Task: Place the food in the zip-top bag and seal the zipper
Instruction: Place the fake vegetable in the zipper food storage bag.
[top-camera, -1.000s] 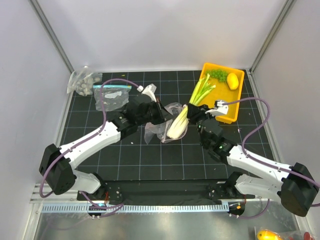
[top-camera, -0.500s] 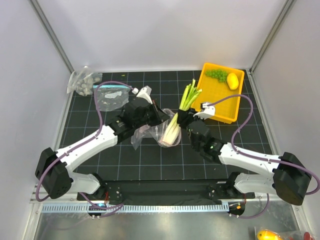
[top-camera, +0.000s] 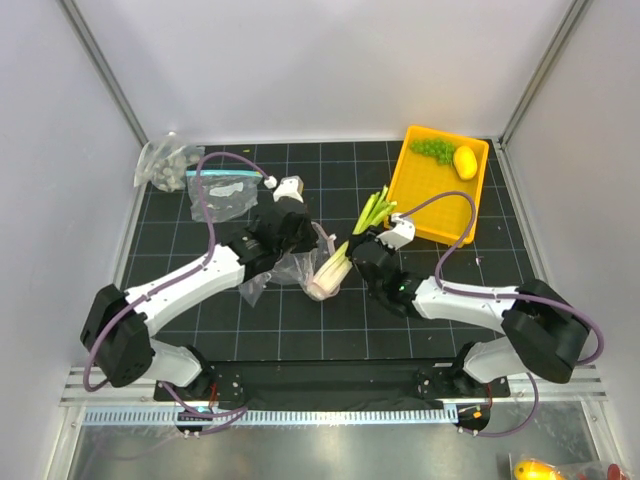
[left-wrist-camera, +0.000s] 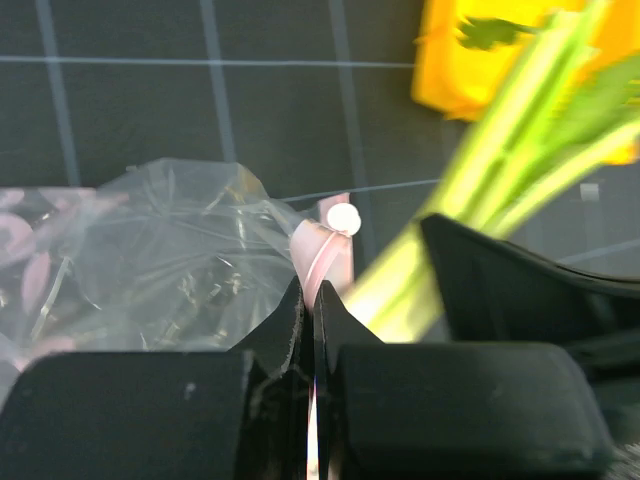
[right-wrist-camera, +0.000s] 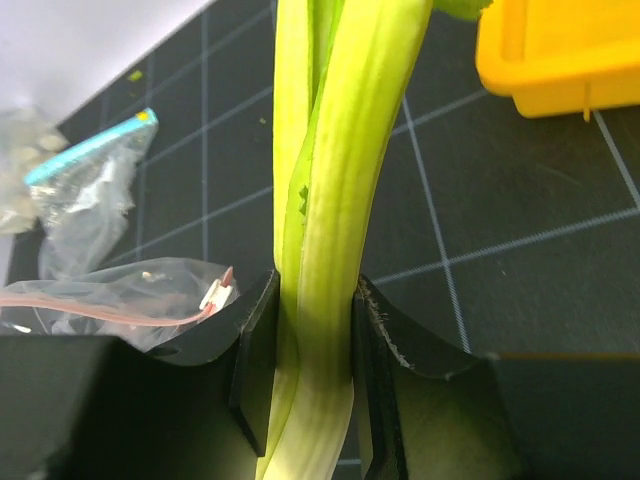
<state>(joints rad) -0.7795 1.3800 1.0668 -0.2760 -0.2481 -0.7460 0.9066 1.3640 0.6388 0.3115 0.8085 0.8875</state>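
Note:
My left gripper (top-camera: 303, 238) (left-wrist-camera: 308, 295) is shut on the pink zipper (left-wrist-camera: 322, 248) of the clear dotted zip-top bag (top-camera: 272, 272) (left-wrist-camera: 160, 250), holding its mouth up. The celery (top-camera: 338, 262) (right-wrist-camera: 340, 150) stands tilted between the fingers of my right gripper (top-camera: 356, 252) (right-wrist-camera: 313, 300), both pads against its stalk. Its white end (top-camera: 322, 288) is low beside the bag's mouth; I cannot tell whether it is inside. The grapes (top-camera: 432, 149) and the lemon (top-camera: 465, 160) lie in the yellow tray (top-camera: 440, 205).
A clear bag with a light-blue zipper (top-camera: 225, 195) (right-wrist-camera: 85, 200) lies at the back left. A small bunched bag (top-camera: 165, 165) sits in the far left corner. The tray's corner (right-wrist-camera: 560, 50) is just right of the celery's green tops.
The right gripper has carried the celery left and toward the near edge, bringing its white end down to the bag's mouth. The left gripper has drawn the bag slightly left.

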